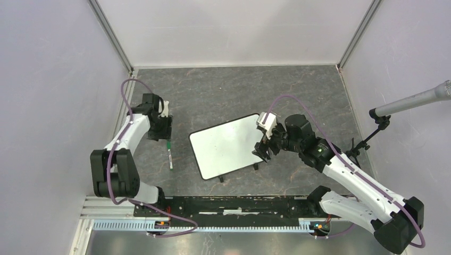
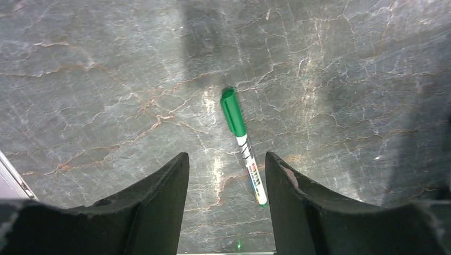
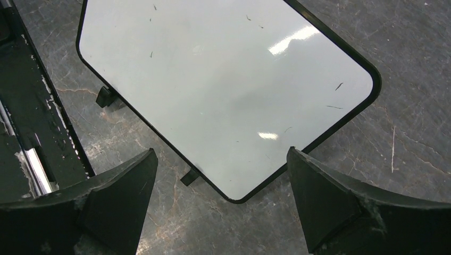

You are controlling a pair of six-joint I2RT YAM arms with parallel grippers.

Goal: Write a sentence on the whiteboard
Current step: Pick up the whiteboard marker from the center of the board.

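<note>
The whiteboard [image 1: 226, 146] lies flat and tilted at the table's middle, white with a thin black frame [image 3: 223, 90]. Its face carries only a few tiny dark specks; no sentence is in view. A green-capped marker [image 1: 169, 154] lies on the stone table left of the board. My left gripper [image 1: 159, 130] hovers over it, open. In the left wrist view the marker [image 2: 242, 141] rests on the table with its white end close to the right finger, untouched by my left gripper [image 2: 226, 159]. My right gripper [image 1: 264, 146] stands wide open over the board's near right corner, holding nothing [image 3: 220, 154].
A grey pole with a black clamp reaches in from the right. A black rail [image 1: 234, 204] runs along the near edge between the arm bases. Light walls enclose the table. Small black feet [image 3: 106, 96] stick out under the board's near edge.
</note>
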